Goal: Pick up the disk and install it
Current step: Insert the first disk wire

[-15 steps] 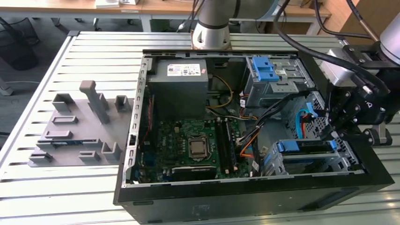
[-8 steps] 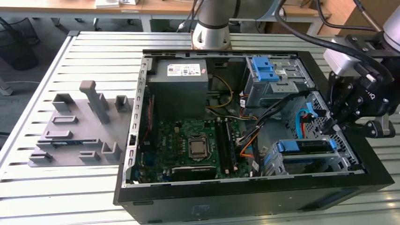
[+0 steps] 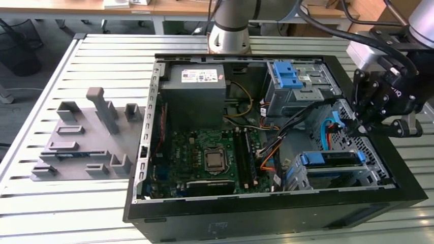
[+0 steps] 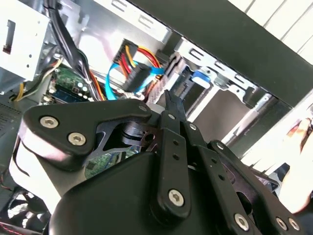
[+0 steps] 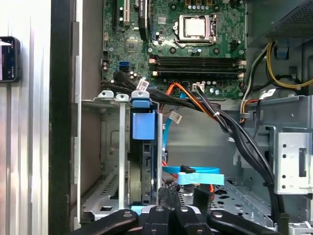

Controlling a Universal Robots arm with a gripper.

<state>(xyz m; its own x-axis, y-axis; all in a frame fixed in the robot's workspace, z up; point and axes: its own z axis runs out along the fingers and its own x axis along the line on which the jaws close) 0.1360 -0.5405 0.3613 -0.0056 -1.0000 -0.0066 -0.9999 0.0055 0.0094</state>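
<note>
Disk (image 3: 330, 159) sits edge-up in the grey drive cage (image 3: 369, 175) at the near corner of the open computer case (image 3: 271, 218), its blue carrier showing on top; in the first wrist view the disk (image 5: 143, 161) stands between the cage's metal rails. Above and slightly beyond it in the exterior view hangs the gripper (image 3: 358, 128), apart from the disk, the jaws drawn narrow and holding nothing as far as I can judge. Just beside it lies a blue data cable (image 5: 195, 177) with orange leads; the fingers could snag these. Farther left lie the motherboard (image 3: 210, 157), the power supply (image 3: 196, 84) and, on the slatted surface (image 3: 40, 213), a grey fixture (image 3: 85, 142).
</note>
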